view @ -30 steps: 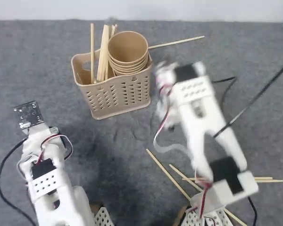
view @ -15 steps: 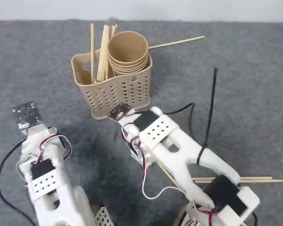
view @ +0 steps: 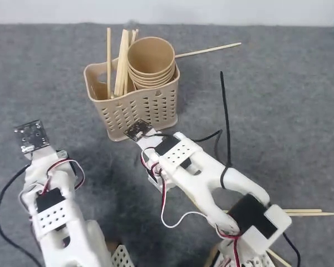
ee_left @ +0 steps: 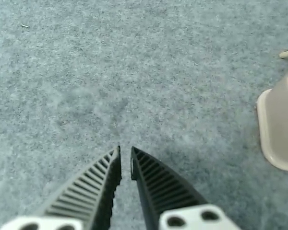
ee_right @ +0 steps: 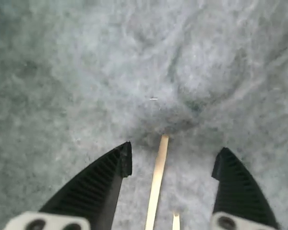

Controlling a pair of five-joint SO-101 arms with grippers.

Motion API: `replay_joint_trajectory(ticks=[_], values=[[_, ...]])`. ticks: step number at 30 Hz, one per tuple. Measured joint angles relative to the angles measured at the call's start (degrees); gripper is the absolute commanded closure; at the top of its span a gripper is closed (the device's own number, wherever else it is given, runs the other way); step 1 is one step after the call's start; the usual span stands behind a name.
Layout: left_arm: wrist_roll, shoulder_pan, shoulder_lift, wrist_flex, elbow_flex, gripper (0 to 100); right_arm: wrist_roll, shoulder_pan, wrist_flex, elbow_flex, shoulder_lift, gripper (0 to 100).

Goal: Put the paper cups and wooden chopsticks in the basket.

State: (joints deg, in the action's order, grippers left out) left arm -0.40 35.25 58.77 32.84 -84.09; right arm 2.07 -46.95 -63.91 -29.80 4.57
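Note:
The beige basket at the back holds a stack of paper cups and several wooden chopsticks. My right arm bends low over the carpet just in front of the basket. Its gripper is open just above the carpet, with a chopstick lying between the fingers, untouched. A second chopstick tip shows beside it. My left gripper is shut on nothing above bare carpet, in front and left of the basket. The left arm sits at the front left.
One chopstick lies on the carpet behind the basket. Two more chopsticks lie at the front right beside the right arm's base. A black cable sticks up from the right arm. The basket's foot edges the left wrist view.
The right arm swung from beside the basket's right side toward the centre and dropped low over a chopstick on the carpet. The left arm stayed still.

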Motion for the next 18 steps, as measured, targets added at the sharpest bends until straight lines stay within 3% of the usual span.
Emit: replay_joint_trajectory(ticks=[3, 18], values=[[0.00, -0.09, 0.00, 0.00, 0.00, 96, -0.18, 0.09, 0.44, 0.00, 1.05, 97.8], [0.00, 0.26, 0.00, 0.00, 0.00, 96, -0.53, 0.35, -1.49, -2.29, -1.49, 99.0]])
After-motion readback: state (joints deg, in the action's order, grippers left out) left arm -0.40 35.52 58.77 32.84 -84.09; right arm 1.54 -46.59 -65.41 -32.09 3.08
